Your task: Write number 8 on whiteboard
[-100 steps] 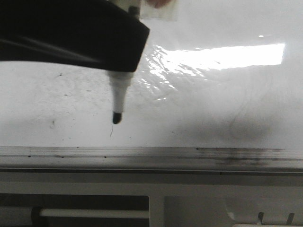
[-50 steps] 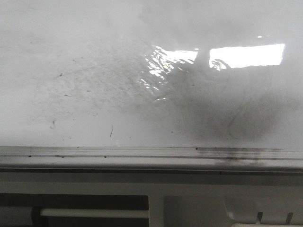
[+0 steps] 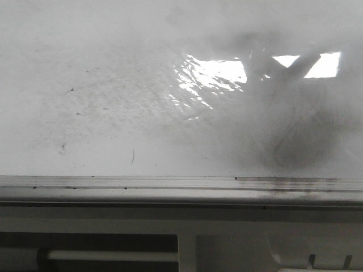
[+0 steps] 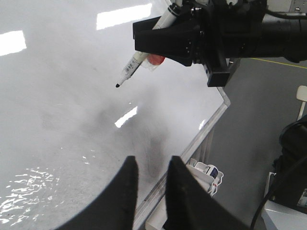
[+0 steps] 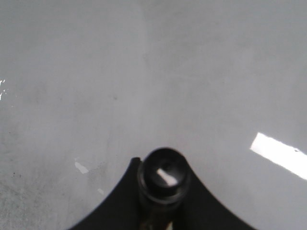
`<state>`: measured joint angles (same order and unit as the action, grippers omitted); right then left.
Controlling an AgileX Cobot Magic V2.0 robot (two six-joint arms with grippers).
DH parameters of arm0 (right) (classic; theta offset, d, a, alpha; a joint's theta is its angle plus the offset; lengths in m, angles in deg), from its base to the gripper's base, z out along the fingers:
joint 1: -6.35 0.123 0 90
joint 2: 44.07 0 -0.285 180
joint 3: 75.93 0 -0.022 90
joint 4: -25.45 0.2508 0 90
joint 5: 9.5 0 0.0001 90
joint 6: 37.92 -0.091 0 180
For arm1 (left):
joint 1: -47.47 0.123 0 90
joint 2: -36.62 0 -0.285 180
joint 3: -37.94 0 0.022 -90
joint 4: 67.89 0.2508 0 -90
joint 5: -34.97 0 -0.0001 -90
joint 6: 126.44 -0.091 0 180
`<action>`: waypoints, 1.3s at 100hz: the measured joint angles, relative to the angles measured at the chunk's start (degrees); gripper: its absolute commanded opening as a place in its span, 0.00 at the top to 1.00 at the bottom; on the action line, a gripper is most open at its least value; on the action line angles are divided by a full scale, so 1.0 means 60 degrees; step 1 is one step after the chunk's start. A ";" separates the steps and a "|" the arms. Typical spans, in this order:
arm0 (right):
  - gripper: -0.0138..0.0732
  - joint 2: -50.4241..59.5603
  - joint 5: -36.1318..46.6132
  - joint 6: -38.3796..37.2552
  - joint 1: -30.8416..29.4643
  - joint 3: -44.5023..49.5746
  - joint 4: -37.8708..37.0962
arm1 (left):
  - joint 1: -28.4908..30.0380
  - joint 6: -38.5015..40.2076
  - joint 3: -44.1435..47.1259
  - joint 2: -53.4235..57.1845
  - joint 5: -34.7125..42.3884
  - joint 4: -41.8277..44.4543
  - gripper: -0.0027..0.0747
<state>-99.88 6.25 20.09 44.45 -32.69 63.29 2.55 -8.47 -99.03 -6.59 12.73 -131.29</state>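
The whiteboard (image 3: 113, 73) fills the front view, glossy white with grey smudges, glare and a silver strip (image 3: 170, 184) along its near edge. No black number 8 shows on it; I see only faint grey loops and a short black tick (image 3: 133, 156). Neither gripper is in the front view. In the left wrist view my right gripper (image 4: 149, 42) is shut on a white marker (image 4: 133, 64), whose black tip hangs a little off the whiteboard (image 4: 57, 105). The marker's barrel sits between the right jaws. My left gripper (image 4: 151, 160) is slightly open and empty above the board's edge.
A dark shadow (image 3: 295, 141) lies on the board at the right. Beyond the board's silver edge (image 4: 213, 120) stands a white holder with small items (image 4: 207, 172), then grey floor. A white rail (image 3: 108, 255) runs below the board.
Two seconds ago my right gripper held the marker tip close to the board at the upper left of the front view. It has since left that view, and its shadow has moved right.
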 measured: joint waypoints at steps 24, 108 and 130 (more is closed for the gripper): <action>0.88 -0.0472 0.0683 -0.0013 0.0000 -0.0002 0.0053 | 0.0000 0.0000 0.0059 0.0000 0.0038 0.0014 0.99; 0.92 -0.0840 -0.0378 0.0338 -0.0681 0.0229 0.0424 | 0.0000 0.0000 0.0191 0.0000 -0.0159 0.0014 0.99; 0.91 0.0033 -0.1078 0.0384 -0.1285 0.1107 0.1033 | 0.0000 0.0000 0.0191 0.0000 -0.0190 0.0014 0.99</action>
<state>-99.68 -0.22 22.40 36.74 -26.05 69.49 2.55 -8.47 -97.89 -6.59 11.59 -131.21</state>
